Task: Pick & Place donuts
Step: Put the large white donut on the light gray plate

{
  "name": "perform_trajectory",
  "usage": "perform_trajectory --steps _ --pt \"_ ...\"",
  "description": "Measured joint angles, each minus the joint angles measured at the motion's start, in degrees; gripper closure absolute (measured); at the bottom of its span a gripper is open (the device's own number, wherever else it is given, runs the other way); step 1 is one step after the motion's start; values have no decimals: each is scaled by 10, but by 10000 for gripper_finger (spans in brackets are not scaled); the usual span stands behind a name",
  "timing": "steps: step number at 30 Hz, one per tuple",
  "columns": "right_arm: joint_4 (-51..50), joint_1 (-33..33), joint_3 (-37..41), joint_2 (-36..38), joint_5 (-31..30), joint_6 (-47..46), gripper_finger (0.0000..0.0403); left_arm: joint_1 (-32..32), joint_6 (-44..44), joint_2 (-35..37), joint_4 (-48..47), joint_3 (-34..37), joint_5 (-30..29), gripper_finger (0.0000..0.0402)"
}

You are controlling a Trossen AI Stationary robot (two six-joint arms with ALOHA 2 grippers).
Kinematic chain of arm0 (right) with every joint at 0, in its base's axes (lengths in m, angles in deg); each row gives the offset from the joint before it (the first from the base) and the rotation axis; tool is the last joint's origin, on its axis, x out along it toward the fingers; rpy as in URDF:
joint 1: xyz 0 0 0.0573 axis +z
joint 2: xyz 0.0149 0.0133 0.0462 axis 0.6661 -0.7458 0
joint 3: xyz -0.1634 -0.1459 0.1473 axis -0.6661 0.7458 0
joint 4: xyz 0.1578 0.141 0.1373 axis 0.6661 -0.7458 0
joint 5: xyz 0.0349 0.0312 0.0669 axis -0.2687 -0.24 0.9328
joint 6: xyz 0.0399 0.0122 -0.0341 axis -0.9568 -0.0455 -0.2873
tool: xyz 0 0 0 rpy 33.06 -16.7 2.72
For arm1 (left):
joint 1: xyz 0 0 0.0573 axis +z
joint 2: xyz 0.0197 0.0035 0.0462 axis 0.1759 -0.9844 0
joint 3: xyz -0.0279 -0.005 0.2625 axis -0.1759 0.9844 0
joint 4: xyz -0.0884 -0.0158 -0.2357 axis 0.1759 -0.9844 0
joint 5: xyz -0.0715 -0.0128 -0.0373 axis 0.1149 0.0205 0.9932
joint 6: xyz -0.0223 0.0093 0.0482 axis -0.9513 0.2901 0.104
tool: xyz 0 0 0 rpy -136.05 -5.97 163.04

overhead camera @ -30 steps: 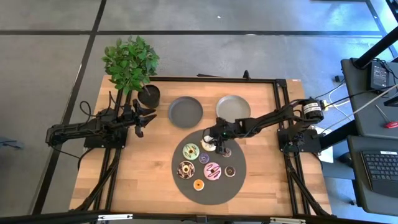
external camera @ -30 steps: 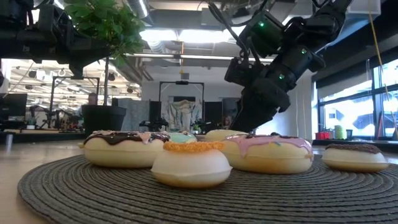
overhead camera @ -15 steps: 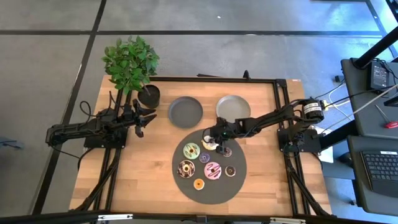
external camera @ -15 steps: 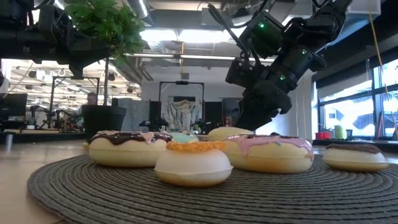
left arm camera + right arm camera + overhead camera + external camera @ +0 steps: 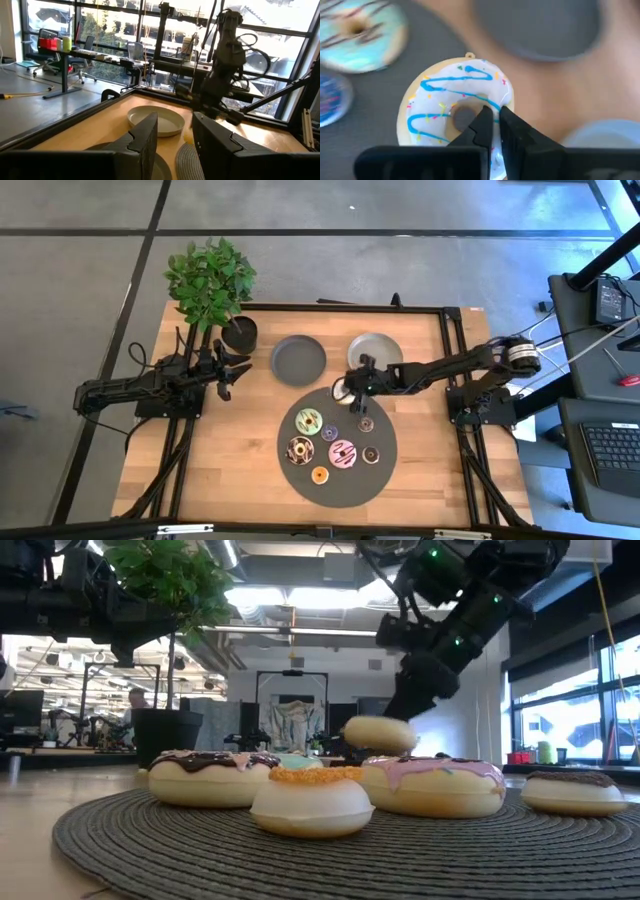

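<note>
A white donut (image 5: 451,95) with blue icing stripes and sprinkles hangs above the far edge of the dark round mat (image 5: 337,480), with my right gripper (image 5: 495,116) shut on it. The low view shows this donut (image 5: 380,733) clear of the mat. Several other donuts rest flat on the mat, among them a green one (image 5: 307,421), a pink one (image 5: 342,453) and an orange one (image 5: 320,476). My left gripper (image 5: 228,370) waits open at the table's left, touching nothing. My right gripper pinches the white donut's ring beside its hole (image 5: 470,131); one fingertip (image 5: 482,119) stands at the hole's edge, the other (image 5: 512,127) on the icing next to it. The fingers slant down from the table's right. The donut hangs roughly level, lifted clear of the mat.
A dark grey plate (image 5: 298,360) and a lighter grey plate (image 5: 374,352) sit on the wood just beyond the mat. A potted plant (image 5: 210,285) stands at the far left corner. Bare wood lies left and right of the mat.
My right gripper has taken hold of the white donut and risen with it, drawing toward the table's far edge and the grey plates. The donut, which lay on the mat's far part, now hangs clear above it. The other donuts have stayed in place.
</note>
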Motion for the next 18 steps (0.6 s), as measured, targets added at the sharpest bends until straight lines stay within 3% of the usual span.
perform_trajectory --steps 8,18 --pt "-136 -67 0 67 -115 -59 377 0 0 0 0 0 -4 282" --pt "-133 -191 18 55 -125 -71 377 0 0 0 -1 0 -13 283"
